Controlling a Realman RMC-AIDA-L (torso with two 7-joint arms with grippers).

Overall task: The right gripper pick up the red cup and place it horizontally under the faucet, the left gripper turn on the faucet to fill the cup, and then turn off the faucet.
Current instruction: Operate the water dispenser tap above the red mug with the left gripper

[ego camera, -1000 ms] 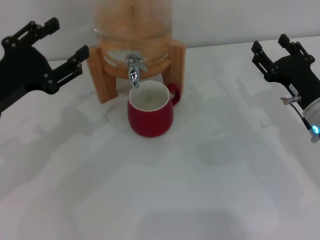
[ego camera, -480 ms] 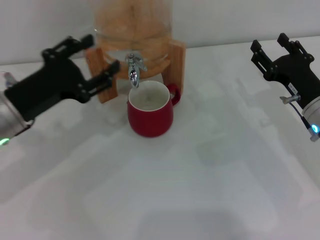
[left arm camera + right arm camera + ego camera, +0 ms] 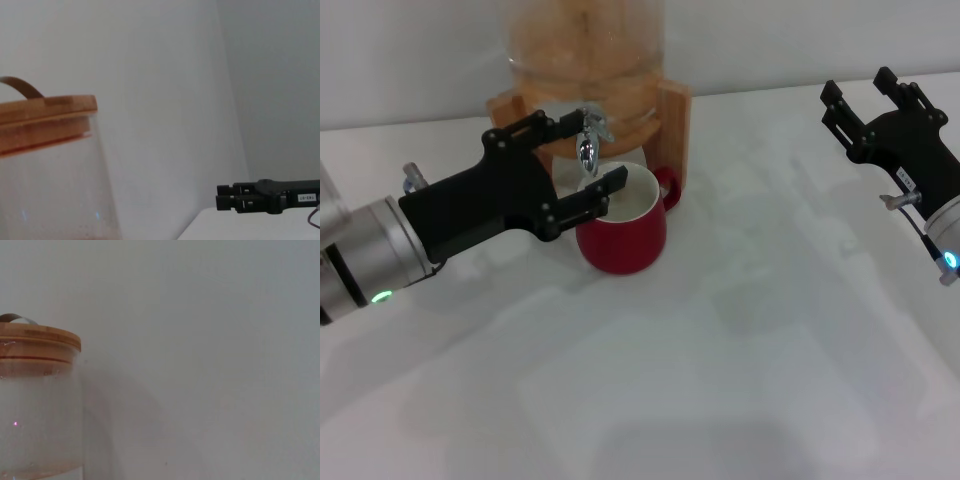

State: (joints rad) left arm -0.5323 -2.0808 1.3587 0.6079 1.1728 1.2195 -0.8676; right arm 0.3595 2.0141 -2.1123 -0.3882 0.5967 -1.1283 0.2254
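2 open jaws of left gripper (image 3: 588,153) flank faucet (image 3: 587,140).

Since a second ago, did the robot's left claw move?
Yes. The left gripper swung in from the table's left edge toward the faucet, its open fingers now flanking it above the red cup.

White table (image 3: 720,380), wooden-stand dispenser (image 3: 672,120) at its far middle, red cup (image 3: 630,240) upright just in front of the stand
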